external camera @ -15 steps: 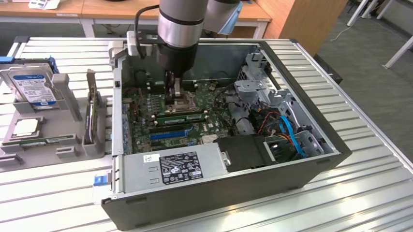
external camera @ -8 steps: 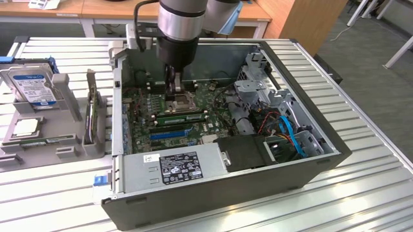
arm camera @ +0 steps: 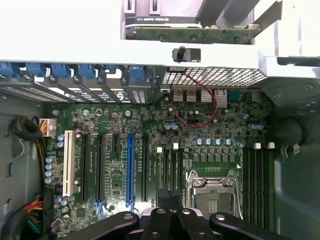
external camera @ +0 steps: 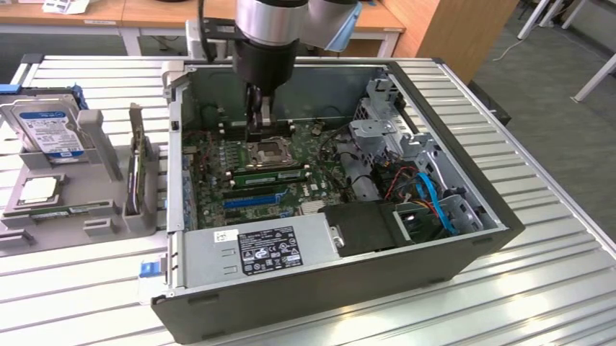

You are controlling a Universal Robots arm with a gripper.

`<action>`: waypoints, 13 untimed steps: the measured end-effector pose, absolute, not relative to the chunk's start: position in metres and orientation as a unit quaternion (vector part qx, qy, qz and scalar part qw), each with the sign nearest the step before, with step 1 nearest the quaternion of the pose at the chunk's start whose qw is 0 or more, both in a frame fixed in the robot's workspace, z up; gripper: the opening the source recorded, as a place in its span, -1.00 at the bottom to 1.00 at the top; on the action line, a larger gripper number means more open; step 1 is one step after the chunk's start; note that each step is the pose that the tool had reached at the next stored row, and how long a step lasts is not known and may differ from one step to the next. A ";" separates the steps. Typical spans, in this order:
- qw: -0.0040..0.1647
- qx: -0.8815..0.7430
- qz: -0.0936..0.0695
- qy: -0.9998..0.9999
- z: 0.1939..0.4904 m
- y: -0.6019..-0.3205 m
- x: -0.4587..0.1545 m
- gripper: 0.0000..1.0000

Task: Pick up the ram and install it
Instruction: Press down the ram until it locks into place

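In the exterior view my gripper (external camera: 260,133) reaches down into the open computer case (external camera: 462,202), just over the motherboard beside the silver processor socket (external camera: 268,153). Its fingers are shut, and I cannot make out anything between them. A green ram (external camera: 270,175) stands in a slot on the near side of the socket. Another ram (external camera: 72,210) lies in the grey holder at the exterior view's left. In the wrist view the black fingertips (arm camera: 163,199) are pressed together above the dark memory slots (arm camera: 170,167) next to the socket (arm camera: 212,192).
The grey holder (external camera: 97,155) also carries a hard drive (external camera: 46,130), a square processor chip (external camera: 39,189) and an upright card (external camera: 135,169). Inside the case are a blue expansion slot (external camera: 255,199), the power supply (external camera: 265,249), drive cages (external camera: 385,133) and blue cables (external camera: 433,194).
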State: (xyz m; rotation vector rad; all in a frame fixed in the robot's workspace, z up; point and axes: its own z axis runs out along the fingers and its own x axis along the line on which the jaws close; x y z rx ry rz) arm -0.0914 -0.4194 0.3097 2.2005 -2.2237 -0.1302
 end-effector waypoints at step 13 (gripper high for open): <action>0.005 0.703 -0.042 -0.710 0.334 -0.419 -0.091 -0.80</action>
